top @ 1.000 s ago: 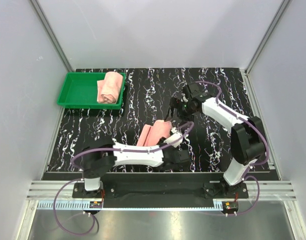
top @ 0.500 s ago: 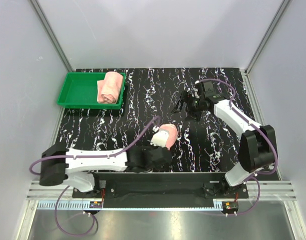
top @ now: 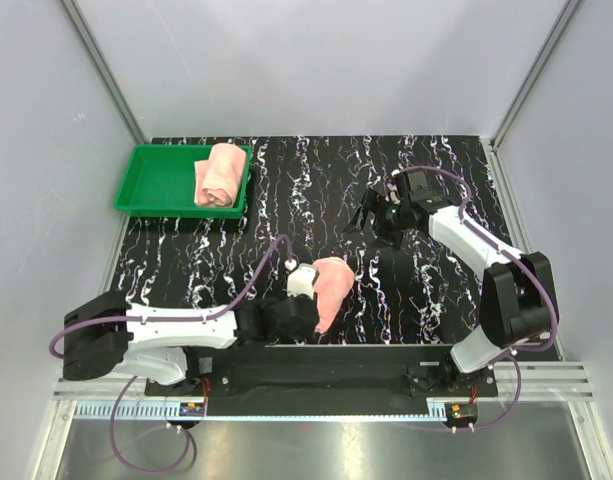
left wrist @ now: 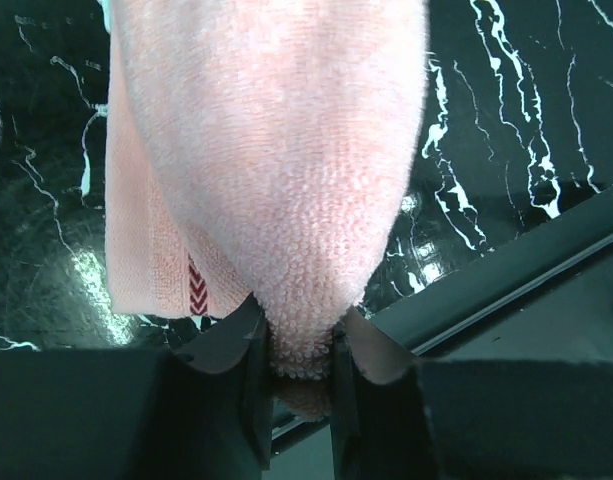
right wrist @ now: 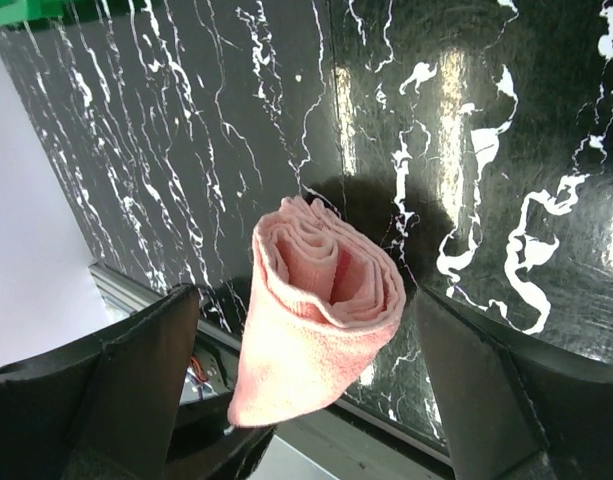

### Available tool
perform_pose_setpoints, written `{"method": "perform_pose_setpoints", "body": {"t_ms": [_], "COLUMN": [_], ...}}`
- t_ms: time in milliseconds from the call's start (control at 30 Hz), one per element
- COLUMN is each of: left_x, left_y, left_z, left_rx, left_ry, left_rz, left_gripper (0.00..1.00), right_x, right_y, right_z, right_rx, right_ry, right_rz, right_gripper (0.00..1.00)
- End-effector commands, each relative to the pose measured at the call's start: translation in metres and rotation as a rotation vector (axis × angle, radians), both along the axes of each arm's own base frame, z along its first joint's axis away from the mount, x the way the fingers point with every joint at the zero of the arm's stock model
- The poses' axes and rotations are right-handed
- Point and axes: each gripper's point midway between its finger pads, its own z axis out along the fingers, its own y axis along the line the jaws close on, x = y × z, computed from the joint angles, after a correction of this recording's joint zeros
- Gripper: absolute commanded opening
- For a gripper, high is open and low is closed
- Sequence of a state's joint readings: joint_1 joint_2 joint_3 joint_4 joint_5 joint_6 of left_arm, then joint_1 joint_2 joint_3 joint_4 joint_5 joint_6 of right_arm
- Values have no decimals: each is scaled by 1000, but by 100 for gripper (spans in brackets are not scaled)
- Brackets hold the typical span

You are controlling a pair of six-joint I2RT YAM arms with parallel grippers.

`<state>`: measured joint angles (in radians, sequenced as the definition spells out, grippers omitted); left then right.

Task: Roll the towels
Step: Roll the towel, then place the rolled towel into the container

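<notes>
L jaws: I see the left gripper point(left wrist: 294, 355) pinching the narrow end of the held towel point(left wrist: 276, 150), pads sunk into the pile.
R jaws: right gripper point(top: 369, 213) spread wide, centre-right of top view, well apart from that towel.
Towel count: 2, both salmon-pink terry w/ nubby loops.
Held towel: loose cone-ish roll. Spiral layers show at its open end in R wrist view, dark chevron stripe along one edge. Sits lower centre of top view.
Other towel point(top: 220, 175): soft rolled bundle in the tray, upper left.
Tray point(top: 151, 190): 1, green, rectangular, raised rim.
Table point(top: 316, 180): glossy black, white marble veins.
</notes>
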<state>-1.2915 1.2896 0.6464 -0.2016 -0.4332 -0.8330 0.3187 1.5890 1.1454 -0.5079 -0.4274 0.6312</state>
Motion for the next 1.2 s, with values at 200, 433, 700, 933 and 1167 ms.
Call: {"method": "perform_pose_setpoints", "body": {"t_ms": [200, 433, 700, 933, 1167], "left_x": [17, 23, 35, 35, 34], "left_y": [0, 11, 20, 19, 17], "left_z": [13, 11, 14, 16, 17], "left_rx": [-370, -537, -728, -877, -1045], "left_ry": [83, 152, 213, 292, 389], "left_rz": [88, 107, 151, 158, 180], "left_gripper": [7, 7, 6, 6, 4], "right_x": [-13, -46, -69, -89, -83], "right_y": [30, 35, 34, 60, 78], "right_z": [52, 56, 19, -27, -44], "right_rx": [299, 488, 530, 457, 522], "right_ry": [-199, -290, -257, -237, -306], "right_rz": [73, 108, 82, 135, 166], "right_gripper": [95, 96, 98, 100, 100]}}
